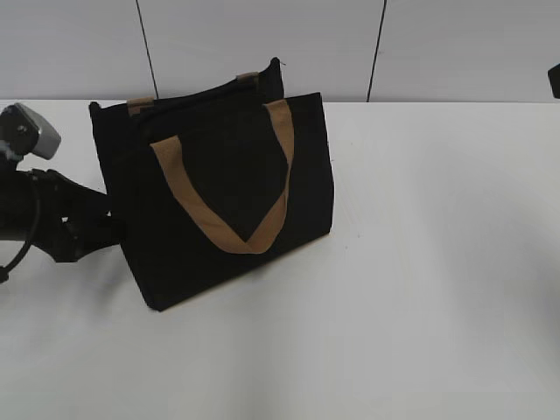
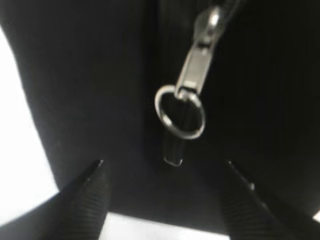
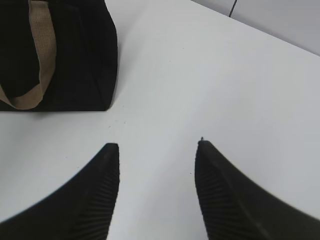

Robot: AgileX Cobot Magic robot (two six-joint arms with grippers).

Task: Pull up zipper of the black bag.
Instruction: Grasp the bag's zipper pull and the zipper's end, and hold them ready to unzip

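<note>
White table fills the lower two thirds of the exterior frame. The black bag stands upright on it, left of centre, rotated so its broad face slants toward lower right; one tan handle droops in a V against that face, a second handle peeks over the top edge at upper left. My left arm sits at the left edge of the frame, close against the bag's end panel. Left gripper: jaws apart, tips at the bottom of the wrist frame, closing on nothing, just short of the fabric. The zipper hangs upper centre in that view, long axis tilted slightly, slider upper right, oval ring pointing lower left. Right gripper: jaws apart over bare table, bag at upper left.
</note>
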